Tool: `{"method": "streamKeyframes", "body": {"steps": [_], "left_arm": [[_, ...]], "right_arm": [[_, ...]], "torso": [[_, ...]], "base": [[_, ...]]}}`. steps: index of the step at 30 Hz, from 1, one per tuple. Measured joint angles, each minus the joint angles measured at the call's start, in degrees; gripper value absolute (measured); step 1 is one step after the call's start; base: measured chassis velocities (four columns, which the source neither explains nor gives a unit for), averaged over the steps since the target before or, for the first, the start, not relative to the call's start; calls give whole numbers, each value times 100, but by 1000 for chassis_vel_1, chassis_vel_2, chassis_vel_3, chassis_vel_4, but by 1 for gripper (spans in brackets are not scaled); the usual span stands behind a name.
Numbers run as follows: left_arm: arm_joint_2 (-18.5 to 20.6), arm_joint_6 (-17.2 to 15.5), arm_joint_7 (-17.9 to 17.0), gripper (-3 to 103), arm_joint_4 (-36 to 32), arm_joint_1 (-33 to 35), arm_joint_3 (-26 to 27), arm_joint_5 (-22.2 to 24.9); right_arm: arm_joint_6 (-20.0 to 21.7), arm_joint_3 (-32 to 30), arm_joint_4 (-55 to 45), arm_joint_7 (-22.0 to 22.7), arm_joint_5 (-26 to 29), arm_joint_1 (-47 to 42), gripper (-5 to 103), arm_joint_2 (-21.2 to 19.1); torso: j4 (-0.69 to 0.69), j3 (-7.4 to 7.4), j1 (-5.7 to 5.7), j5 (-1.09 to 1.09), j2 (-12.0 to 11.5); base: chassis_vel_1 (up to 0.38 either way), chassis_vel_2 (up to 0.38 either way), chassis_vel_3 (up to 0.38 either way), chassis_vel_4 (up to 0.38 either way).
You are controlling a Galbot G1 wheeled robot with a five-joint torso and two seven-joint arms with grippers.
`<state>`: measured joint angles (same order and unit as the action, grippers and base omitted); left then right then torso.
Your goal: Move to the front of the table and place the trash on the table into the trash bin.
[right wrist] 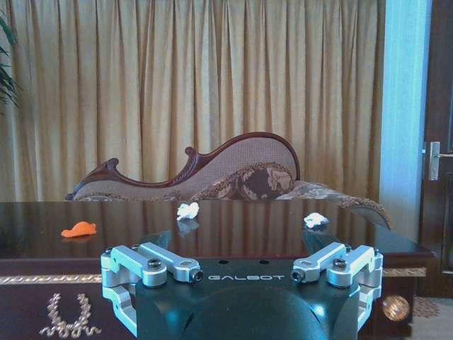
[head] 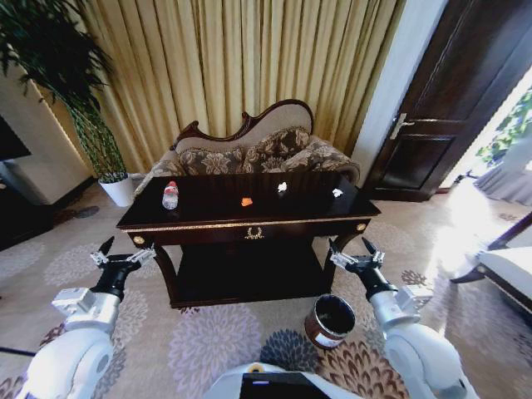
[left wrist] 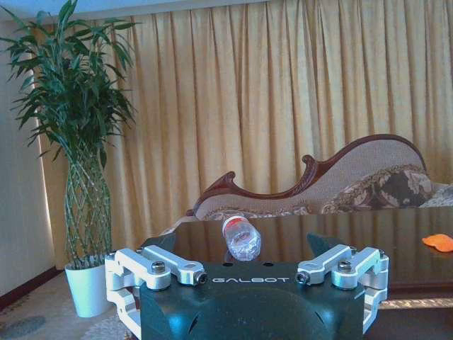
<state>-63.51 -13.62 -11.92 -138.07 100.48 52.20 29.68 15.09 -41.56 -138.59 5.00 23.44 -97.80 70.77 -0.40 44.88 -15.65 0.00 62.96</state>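
Note:
The dark glossy table (head: 208, 213) stands just ahead, its gold emblem facing me. On its top lie a clear bottle (head: 170, 195) with a red cap at the left, an orange scrap (head: 247, 201) near the middle, and two white scraps (head: 283, 187) (head: 337, 193) toward the right. The brown trash bin (head: 330, 321) sits on the carpet at the table's front right corner. My left gripper (head: 122, 253) hangs open before the left leg, and my right gripper (head: 353, 253) is open before the right leg. The left wrist view shows the bottle (left wrist: 242, 239); the right wrist view shows the orange scrap (right wrist: 79, 229).
An ornate sofa (head: 249, 154) stands close behind the table, before gold curtains. A tall plant in a white pot (head: 119, 189) is at the back left. A dark door (head: 449, 108) is at the back right, and a white seat (head: 507, 266) stands at the right edge.

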Motion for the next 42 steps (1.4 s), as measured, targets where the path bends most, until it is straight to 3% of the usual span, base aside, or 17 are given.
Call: {"method": "streamKeyframes", "body": {"steps": [22, 27, 34, 42], "left_arm": [[-26, 22, 25, 100, -4, 13, -34, -15], [4, 24, 23, 100, -57, 40, -4, -7], [-5, 22, 13, 100, -138, 108, 20, -4], [-56, 12, -17, 100, -167, 198, 23, -52]], "right_arm": [[44, 4, 76, -92, 46, 235, 100, -148], [566, 9, 111, 305, 679, 655, 100, -510], [758, 18, 483, 497, 1155, 1187, 100, -948], [1142, 539, 1420, 804, 1470, 2307, 100, -1356]], "torso": [[-1, 1, -3, 0, -2], [1, -1, 0, 0, 0], [-1, 0, 1, 2, 1], [-1, 0, 0, 1, 0]], "base": [[-122, 118, 129, -126], [0, 0, 0, 0], [0, 0, 0, 0], [0, 0, 0, 0]]}}
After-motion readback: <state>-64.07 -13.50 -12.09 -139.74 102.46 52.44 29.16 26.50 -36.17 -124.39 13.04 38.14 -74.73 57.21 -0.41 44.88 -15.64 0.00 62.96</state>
